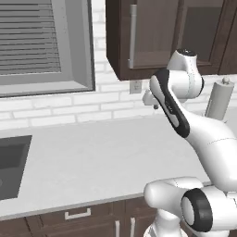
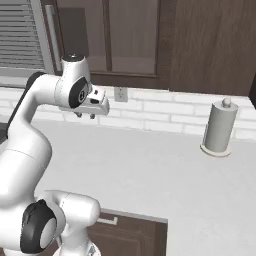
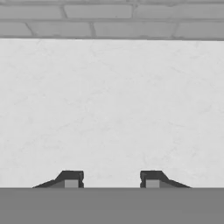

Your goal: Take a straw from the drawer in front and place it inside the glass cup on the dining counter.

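Hovering high above the white worktop (image 1: 92, 152), the gripper (image 2: 86, 114) has its jaws spread and empty. Fetching the straw has not begun; taking hold of it comes next.

Left and right base views look forward and down from behind the arm, sharing the worktop (image 1: 92, 152) and brick wall (image 2: 165, 117) beyond the hand. Hand view faces close down onto worktop, wall ahead.
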Robot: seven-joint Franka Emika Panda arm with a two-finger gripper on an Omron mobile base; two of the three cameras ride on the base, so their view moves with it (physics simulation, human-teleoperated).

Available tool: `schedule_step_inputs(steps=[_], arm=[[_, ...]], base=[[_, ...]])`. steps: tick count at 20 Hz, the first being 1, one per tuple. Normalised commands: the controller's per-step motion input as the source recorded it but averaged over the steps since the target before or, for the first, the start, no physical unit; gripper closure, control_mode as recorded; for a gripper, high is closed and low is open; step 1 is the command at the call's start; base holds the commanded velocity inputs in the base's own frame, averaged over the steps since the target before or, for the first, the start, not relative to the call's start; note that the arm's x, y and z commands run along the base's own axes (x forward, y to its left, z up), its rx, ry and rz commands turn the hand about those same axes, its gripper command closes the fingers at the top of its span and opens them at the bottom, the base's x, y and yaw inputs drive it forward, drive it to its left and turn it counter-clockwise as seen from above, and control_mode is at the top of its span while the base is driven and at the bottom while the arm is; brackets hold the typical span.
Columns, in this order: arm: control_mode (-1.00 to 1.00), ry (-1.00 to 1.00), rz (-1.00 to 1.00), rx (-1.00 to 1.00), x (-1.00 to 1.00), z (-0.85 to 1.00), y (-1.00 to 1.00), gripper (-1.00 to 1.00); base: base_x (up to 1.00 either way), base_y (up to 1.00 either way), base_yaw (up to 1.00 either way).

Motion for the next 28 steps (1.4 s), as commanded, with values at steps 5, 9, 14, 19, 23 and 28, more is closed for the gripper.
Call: schedule_step_inputs(steps=[5, 9, 14, 19, 23, 28], arm=[[1.00, 0.00, 0.00, 0.00, 0.00, 0.00, 0.00, -1.00], [1.00, 0.00, 0.00, 0.00, 0.00, 0.00, 0.00, -1.00], [1.00, 0.00, 0.00, 0.00, 0.00, 0.00, 0.00, -1.00], [1.00, 0.00, 0.00, 0.00, 0.00, 0.00, 0.00, -1.00], [1.00, 0.00, 0.00, 0.00, 0.00, 0.00, 0.00, -1.00], [1.00, 0.00, 0.00, 0.00, 0.00, 0.00, 0.00, -1.00]], base=[[-0.13, 0.04, 0.00], [-0.55, 0.45, -0.05], [-0.20, 0.70, -0.32], [0.00, 0.70, -0.60], [0.00, 0.42, -0.76], [0.00, 0.39, -0.75]])
